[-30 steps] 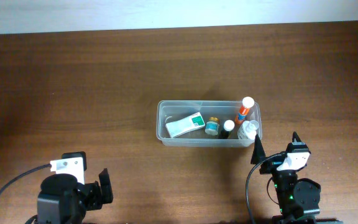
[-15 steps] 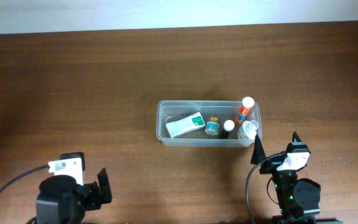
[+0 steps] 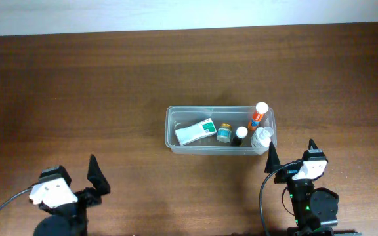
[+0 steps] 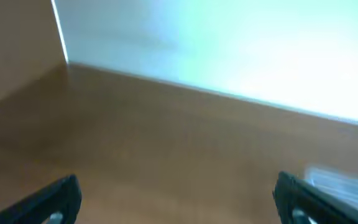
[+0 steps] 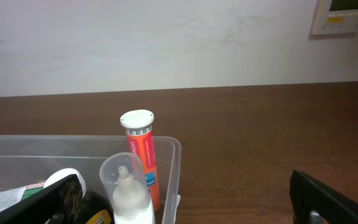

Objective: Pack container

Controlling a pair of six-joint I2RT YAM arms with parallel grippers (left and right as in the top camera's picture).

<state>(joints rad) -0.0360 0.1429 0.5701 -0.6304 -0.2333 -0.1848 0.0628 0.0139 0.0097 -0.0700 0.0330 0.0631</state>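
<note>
The clear plastic container [image 3: 173,117] stands at the table's middle. In it lie a white-and-green box [image 3: 195,131], a small jar [image 3: 224,133], a dark bottle with a white cap [image 3: 241,134], an orange tube [image 3: 259,115] and a white bottle with a clear cap [image 3: 261,137]. My right gripper [image 3: 291,155] is open and empty just in front of the container's right end; its view shows the container's corner [image 5: 174,163], the tube [image 5: 139,155] and the white bottle [image 5: 129,193]. My left gripper [image 3: 72,176] is open and empty at the front left, far from the container [image 4: 344,179], which shows as a blur.
The brown wooden table [image 3: 77,85] ends at a white wall along the far side. A wall panel [image 5: 347,15] shows in the right wrist view. The left wrist view is blurred and shows bare table [image 4: 166,137] between the fingers.
My left arm has swung and shifted to the left and away from the front edge, with its gripper turned. The right arm and the container's contents have not moved.
</note>
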